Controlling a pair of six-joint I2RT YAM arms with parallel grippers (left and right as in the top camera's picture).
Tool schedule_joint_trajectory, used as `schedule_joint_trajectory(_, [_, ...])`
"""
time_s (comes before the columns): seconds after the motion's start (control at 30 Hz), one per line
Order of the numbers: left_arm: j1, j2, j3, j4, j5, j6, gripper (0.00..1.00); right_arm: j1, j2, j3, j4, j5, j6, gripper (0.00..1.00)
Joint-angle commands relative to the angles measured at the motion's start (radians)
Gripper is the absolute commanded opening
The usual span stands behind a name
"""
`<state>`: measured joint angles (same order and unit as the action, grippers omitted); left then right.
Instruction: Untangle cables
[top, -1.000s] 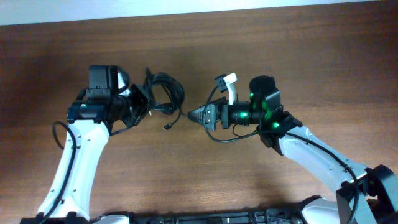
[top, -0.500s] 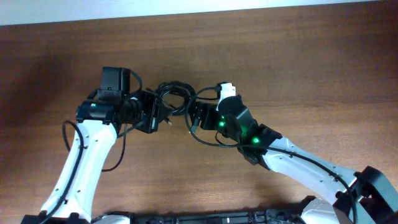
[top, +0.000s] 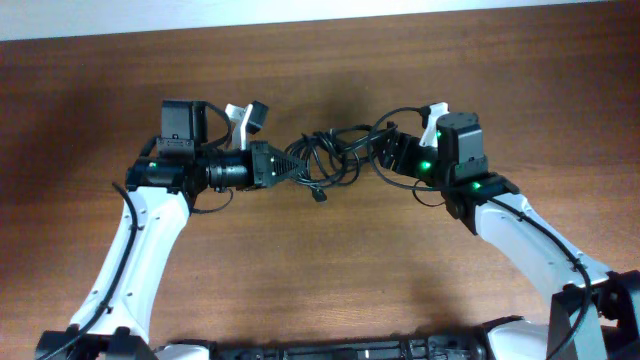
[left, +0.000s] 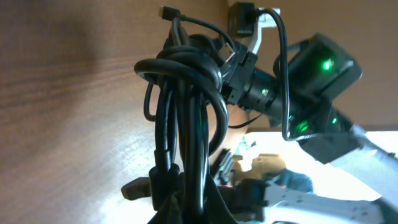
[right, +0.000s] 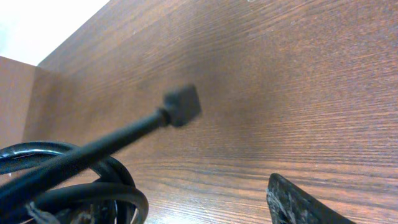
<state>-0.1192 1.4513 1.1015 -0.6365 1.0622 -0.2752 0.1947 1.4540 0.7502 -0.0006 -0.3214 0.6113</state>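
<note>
Black cables (top: 330, 160) clamped in left gripper (top: 293, 165), reaching right gripper (top: 386, 155)

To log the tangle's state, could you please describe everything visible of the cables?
The cables are thin, black, rubbery-looking cords looped over one another in one knot. The bundle stretches between the left gripper and the right gripper, whose jaws are partly open, over the wooden table. One small plug pokes out below; a second plug sticks out free.

The cables (top: 325, 160) block the middle (strung across); table (top: 330, 290) in front lies open.
</note>
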Motion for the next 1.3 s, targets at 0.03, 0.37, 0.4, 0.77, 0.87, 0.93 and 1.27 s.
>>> schedule_joint_trajectory(0.03, [0.051, -0.032, 0.013, -0.029, 0.089, 0.307, 0.0, -0.193, 0.019, -0.016, -0.08, 0.253, -0.039, 0.77])
schedule_joint_trajectory(0.37, [-0.088, -0.032, 0.013, 0.047, -0.485, -1.234, 0.05, -0.304, 0.019, -0.016, -0.218, -0.513, -0.118, 0.98])
schedule_joint_trajectory(0.4, [-0.133, -0.032, 0.013, 0.047, -0.539, -1.315, 0.06, -0.288, 0.019, -0.016, -0.23, -0.536, -0.129, 0.98])
schedule_joint_trajectory(0.77, [-0.315, -0.021, 0.012, -0.235, -1.179, -1.154, 0.98, -0.122, 0.019, -0.016, -0.366, -0.235, -0.222, 0.99])
schedule_joint_trajectory(0.87, [-0.315, 0.043, 0.012, 0.004, -1.197, -0.755, 0.95, -0.122, 0.019, -0.016, -0.319, -0.189, -0.222, 1.0])
schedule_joint_trajectory(0.93, [-0.315, 0.135, 0.012, 0.019, -1.189, -0.756, 0.84, -0.122, 0.019, -0.016, -0.29, -0.189, -0.222, 1.0])
schedule_joint_trajectory(1.27, [-0.285, 0.307, 0.012, -0.071, -1.065, -0.997, 0.42, -0.122, 0.019, -0.016, -0.307, -0.189, -0.222, 1.0])
